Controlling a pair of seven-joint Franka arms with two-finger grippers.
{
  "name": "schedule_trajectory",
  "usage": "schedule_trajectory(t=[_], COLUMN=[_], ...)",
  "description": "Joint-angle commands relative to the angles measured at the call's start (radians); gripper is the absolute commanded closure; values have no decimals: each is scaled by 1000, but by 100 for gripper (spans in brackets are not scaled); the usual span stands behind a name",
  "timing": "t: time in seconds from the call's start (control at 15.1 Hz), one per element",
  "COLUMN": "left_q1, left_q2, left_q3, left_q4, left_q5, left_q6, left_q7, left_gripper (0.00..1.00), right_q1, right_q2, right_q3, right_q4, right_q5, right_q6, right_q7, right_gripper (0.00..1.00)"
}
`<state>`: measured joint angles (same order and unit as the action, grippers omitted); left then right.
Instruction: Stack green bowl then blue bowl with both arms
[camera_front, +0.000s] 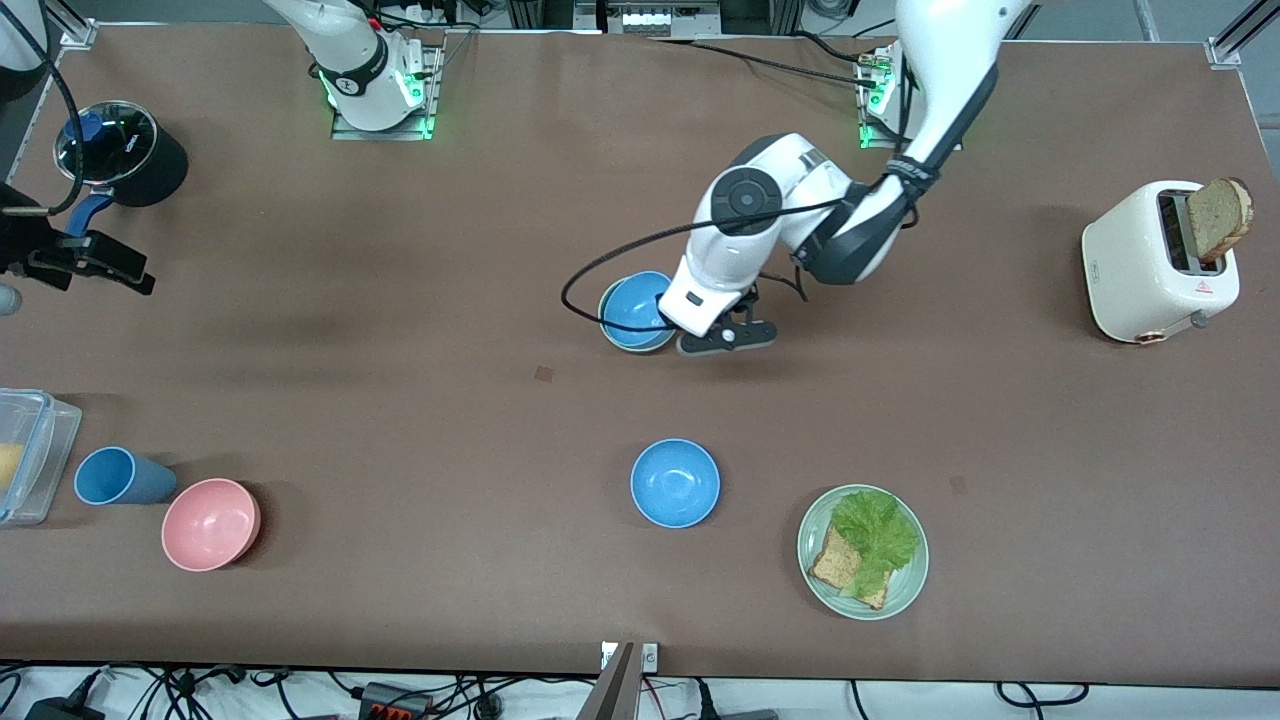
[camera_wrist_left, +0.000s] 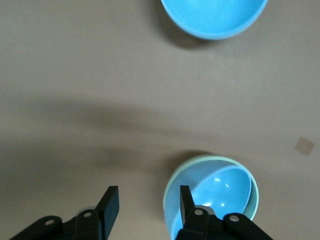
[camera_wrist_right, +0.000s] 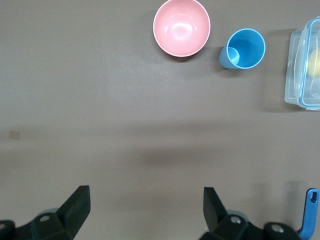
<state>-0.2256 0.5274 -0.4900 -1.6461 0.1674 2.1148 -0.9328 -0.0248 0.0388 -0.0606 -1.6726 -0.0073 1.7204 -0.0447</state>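
Note:
The blue bowl (camera_front: 632, 305) sits nested inside the pale green bowl (camera_front: 604, 312) near the middle of the table. In the left wrist view the blue bowl (camera_wrist_left: 225, 190) fills the green bowl (camera_wrist_left: 210, 158). My left gripper (camera_front: 700, 335) (camera_wrist_left: 148, 202) is open and well above the table beside this stack. One finger (camera_wrist_left: 185, 200) is over the bowls' rim and the other (camera_wrist_left: 111, 204) is over bare table. A second blue bowl (camera_front: 675, 482) (camera_wrist_left: 215, 17) stands alone nearer the front camera. My right gripper (camera_front: 90, 268) (camera_wrist_right: 145, 202) is open and empty over the right arm's end of the table.
A pink bowl (camera_front: 210, 523) (camera_wrist_right: 181, 26), a blue cup (camera_front: 120, 477) (camera_wrist_right: 243, 48) and a clear container (camera_front: 30, 450) (camera_wrist_right: 305, 65) lie at the right arm's end. A lidded black pot (camera_front: 120, 150) stands there too. A green plate of lettuce and toast (camera_front: 905, 590) and a toaster (camera_front: 1150, 265) are toward the left arm's end.

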Motion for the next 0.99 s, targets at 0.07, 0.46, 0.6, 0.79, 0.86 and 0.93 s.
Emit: schedule_trajectory(t=[0.07,0.46,0.6,0.79,0.86,0.93], left_q1=[113,288,322,412,439,448], left_q2=[-27,-56,-53,-47,-46,-46], left_q3=[-10,-7,5,11,11,14], left_q4=[57,55,55,54,57,55], left_q5=[23,26,38,90,89,80], left_q6=[-103,-203,-208,-208,-207,-194], left_q7=[249,577,644,756,810,856], left_gripper=[25,0,0,0,0,0], right_q1=[5,8,5,5,5,5], right_q2=[-37,-39,-43,-46,-46,-46], right_q3=[7,8,8,8,7,7], right_q4=[-36,-29,-27,-27,-27,-27], right_q5=[-17,-5,-3,-3,-3,-3], right_q6=[12,-2,-16,-25,-28,-28], right_q7=[-9,9,9,9,8,8], right_gripper=[0,0,0,0,0,0])
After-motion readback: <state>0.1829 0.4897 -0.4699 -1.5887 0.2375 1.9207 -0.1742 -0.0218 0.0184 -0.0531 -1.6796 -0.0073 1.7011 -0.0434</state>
